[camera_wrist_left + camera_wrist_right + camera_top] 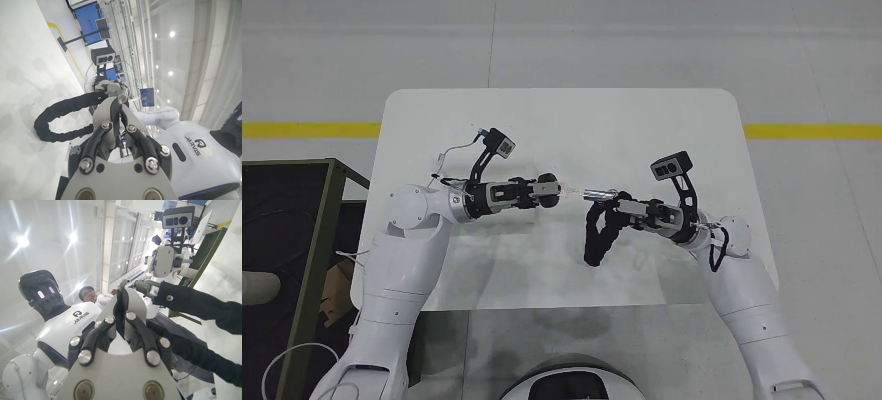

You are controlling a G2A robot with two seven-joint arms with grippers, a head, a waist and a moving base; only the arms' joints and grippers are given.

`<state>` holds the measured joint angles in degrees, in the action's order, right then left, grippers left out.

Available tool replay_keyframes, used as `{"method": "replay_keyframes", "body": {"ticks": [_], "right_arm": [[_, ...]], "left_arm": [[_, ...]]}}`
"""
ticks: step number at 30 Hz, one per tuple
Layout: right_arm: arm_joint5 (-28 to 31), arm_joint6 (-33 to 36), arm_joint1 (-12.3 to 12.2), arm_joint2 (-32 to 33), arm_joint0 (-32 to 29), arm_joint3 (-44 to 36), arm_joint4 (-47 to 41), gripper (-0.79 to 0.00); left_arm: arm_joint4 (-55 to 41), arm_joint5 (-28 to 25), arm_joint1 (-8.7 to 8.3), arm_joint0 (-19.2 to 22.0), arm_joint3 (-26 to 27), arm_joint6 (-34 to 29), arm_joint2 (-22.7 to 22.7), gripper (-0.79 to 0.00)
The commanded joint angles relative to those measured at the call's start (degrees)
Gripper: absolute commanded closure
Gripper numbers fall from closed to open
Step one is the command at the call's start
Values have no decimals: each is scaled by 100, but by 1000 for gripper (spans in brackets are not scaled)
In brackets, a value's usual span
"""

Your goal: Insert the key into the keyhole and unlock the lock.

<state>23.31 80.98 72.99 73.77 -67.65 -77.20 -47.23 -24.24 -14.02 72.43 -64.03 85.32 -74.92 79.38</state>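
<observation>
— Black-sleeved lock (pixel 594 235) above table (pixel 662 120) centre, right gripper (pixel 605 198) clamped on its metal end!
— Left gripper (pixel 559 190), at its 9 o'clock, pinches the key (pixel 120 102), tip meeting the keyhole (pixel 122 98).

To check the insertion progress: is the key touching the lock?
Touching. In the left wrist view, the key, held in the left end effector, meets the keyhole face of the lock with no gap.

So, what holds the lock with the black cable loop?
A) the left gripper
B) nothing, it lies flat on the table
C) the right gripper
C: the right gripper is shut on the lock at its metal end, and the black loop trails from there.
</observation>
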Motion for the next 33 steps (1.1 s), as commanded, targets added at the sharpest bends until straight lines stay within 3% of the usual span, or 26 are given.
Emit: {"method": "replay_keyframes", "body": {"ticks": [1, 12, 28, 29, 30, 33], "right_arm": [[4, -3, 2, -2, 2, -3, 6, 0], [96, -95, 34, -20, -1, 5, -93, 0], [78, -77, 35, -15, -23, -52, 113, 0], [82, -82, 35, -14, -22, -52, 113, 0], [89, -88, 35, -14, -23, -50, 114, 0], [87, -87, 37, -13, -23, -46, 83, 0]], "left_arm": [[-93, 76, 7, -10, -20, -4, -26, 0], [-483, 294, 55, -76, -85, 38, -156, 0], [-179, 217, 72, -72, 7, 9, -208, 0], [-183, 229, 75, -82, 8, 35, -209, -443], [-178, 239, 76, -85, 15, 51, -209, -785], [-199, 203, 79, -96, 45, 87, -183, -785]]}}
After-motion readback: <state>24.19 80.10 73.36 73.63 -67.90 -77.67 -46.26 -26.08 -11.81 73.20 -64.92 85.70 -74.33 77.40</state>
